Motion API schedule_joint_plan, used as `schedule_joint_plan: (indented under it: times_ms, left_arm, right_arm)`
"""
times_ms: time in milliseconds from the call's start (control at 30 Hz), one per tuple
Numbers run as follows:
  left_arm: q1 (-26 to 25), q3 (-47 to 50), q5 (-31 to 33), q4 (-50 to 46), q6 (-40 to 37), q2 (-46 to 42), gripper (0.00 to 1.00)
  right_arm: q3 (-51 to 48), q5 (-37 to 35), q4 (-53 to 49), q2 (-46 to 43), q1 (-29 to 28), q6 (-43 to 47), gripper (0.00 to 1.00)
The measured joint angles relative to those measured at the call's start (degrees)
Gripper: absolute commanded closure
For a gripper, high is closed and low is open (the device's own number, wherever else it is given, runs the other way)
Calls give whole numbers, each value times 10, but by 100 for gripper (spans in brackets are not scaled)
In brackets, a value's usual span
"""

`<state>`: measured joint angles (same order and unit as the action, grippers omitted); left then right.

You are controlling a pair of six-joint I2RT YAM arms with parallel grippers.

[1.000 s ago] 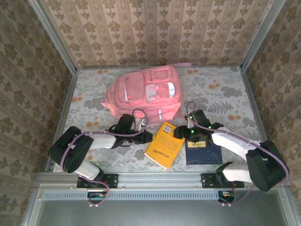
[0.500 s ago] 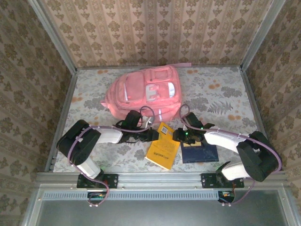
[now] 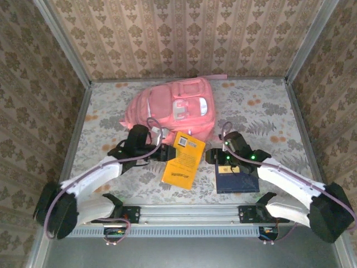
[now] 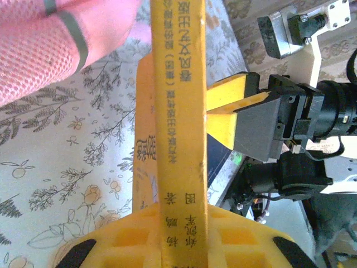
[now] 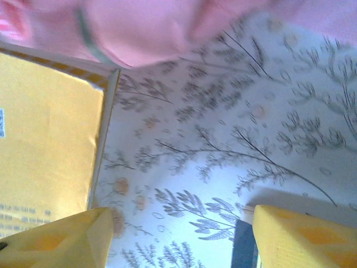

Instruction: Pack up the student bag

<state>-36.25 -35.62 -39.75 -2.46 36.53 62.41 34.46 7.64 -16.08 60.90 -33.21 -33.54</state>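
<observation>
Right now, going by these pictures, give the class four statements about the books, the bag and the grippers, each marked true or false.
1. The left gripper grips the yellow book. True.
2. The right gripper is clamped on the blue book. False: it is open with nothing between its fingers; the blue book lies on the table.
3. The backpack lies farther from the arm bases than both books. True.
4. The yellow book is inside the backpack. False: it is outside, in front of it.

yellow book [image 3: 181, 159], navy book [image 3: 237, 182], floral tablecloth [image 3: 268, 109]
</observation>
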Motion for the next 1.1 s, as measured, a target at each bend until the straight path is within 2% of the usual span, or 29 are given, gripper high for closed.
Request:
schedule_joint_plan:
  times_ms: [133, 233, 467, 667, 800, 833, 1000, 1033, 1100]
  left_arm:
    - [14, -35, 10, -60, -12, -75, 100]
    - [33, -53, -2, -58, -9, -104, 100]
    - [40, -55, -70, 3, 36, -130, 100]
    - [38, -62, -104, 52, 73, -164, 100]
    - [29, -80, -114, 69, 85, -170, 100]
    - [28, -83, -117, 71, 87, -170, 100]
    - [31, -88, -119, 80, 93, -166, 100]
    - [34, -88, -116, 84, 99, -163, 100]
    - [39, -87, -114, 94, 111, -153, 100]
  right_arm:
    - [29, 67, 24, -44, 0, 28, 20]
    - [56, 131, 68, -44, 0, 26, 13]
    - [92, 286, 199, 29, 4, -33, 11]
    - [92, 365, 309, 49, 4, -98, 8]
    - [92, 404, 409, 62, -9, -151, 9]
    - [92, 410, 431, 66, -14, -163, 14]
    - [89, 427, 496, 66, -21, -206, 68]
    - [84, 428, 502, 57, -14, -209, 76]
    - [76, 432, 509, 33, -3, -215, 87]
